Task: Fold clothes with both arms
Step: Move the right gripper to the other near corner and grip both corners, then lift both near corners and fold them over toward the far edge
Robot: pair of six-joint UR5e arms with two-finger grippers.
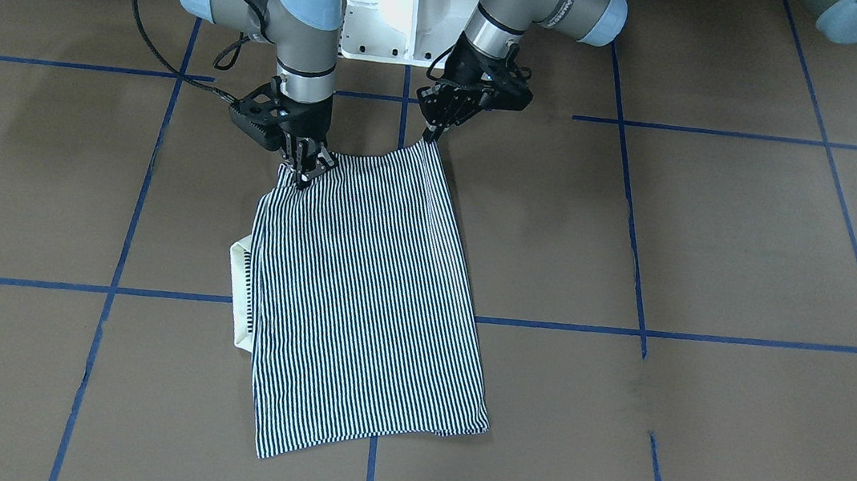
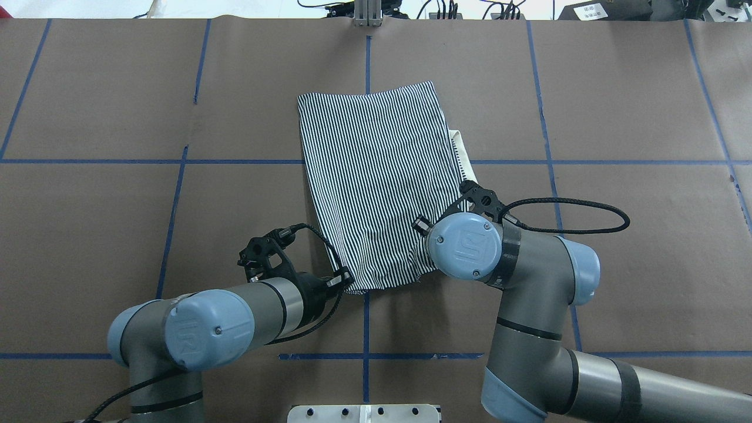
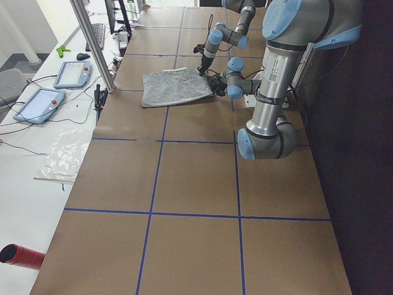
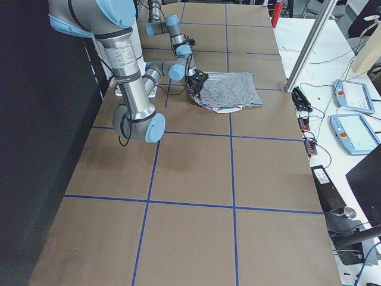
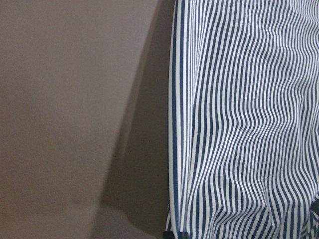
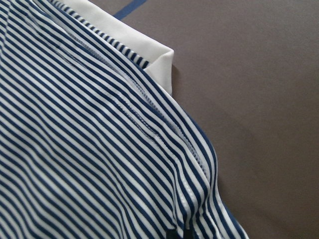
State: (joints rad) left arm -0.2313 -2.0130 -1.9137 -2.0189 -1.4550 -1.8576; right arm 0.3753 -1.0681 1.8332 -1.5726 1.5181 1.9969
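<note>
Striped polo shirt (image 2: 376, 176) lies partly flat, mid-table (image 2: 587, 117), its gripped edge lifted. The left gripper (image 2: 345, 281) pinches its near corner, and the right gripper (image 1: 306, 168) clamps the other, on the cream collar's (image 2: 461, 153) side. Best to raise both corners evenly and keep that edge taut.

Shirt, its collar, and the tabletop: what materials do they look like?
Navy-and-white striped polo shirt: soft knit fabric, matte; it drapes and ripples, with visible stitched seams. Plain cream-white collar: thicker, smoother fabric, likely a rib knit; fibre cannot be told. Brown table covering: looks like matte kraft paper or card, gridded with blue tape.
</note>
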